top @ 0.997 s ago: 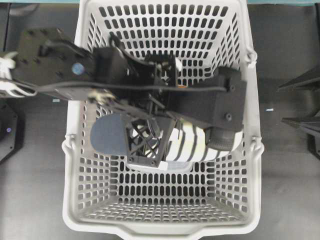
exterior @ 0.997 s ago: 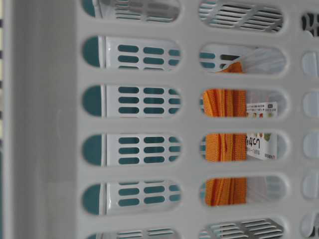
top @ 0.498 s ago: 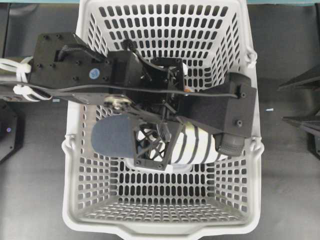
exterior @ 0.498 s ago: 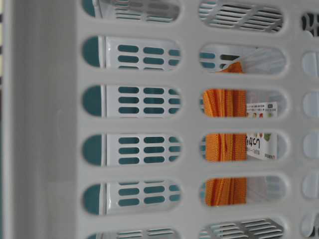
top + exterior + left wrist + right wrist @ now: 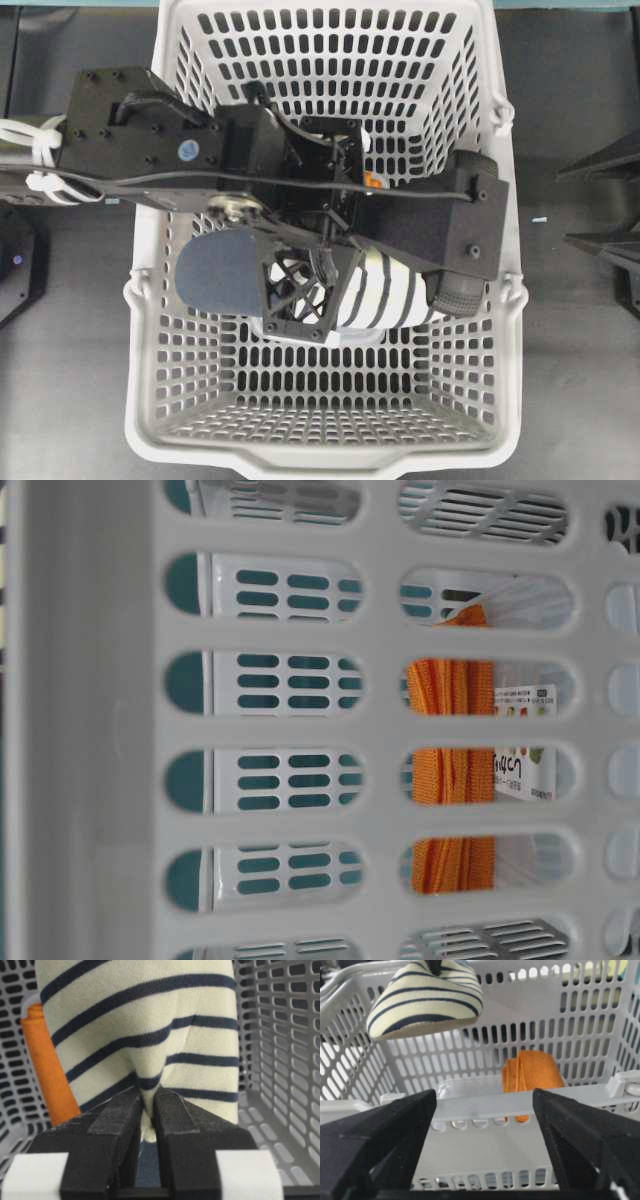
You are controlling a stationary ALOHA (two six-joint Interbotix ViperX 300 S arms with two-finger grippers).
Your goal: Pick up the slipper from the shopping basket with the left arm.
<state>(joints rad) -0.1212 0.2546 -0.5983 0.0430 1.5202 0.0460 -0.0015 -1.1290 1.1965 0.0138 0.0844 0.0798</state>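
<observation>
we see the left gripper [image 5: 148,1110] w/ jaws nearly together, pinching the slipper [image 5: 145,1030] upper; slipper hangs off the floor inside the basket [image 5: 150,250]. right gripper [image 5: 485,1125] jaws spread wide, holding nothing.

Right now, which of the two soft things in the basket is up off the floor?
The striped slipper. The left end effector pinches its cream upper and it hangs above the basket floor, while the orange cloth leans against the far wall.
</observation>
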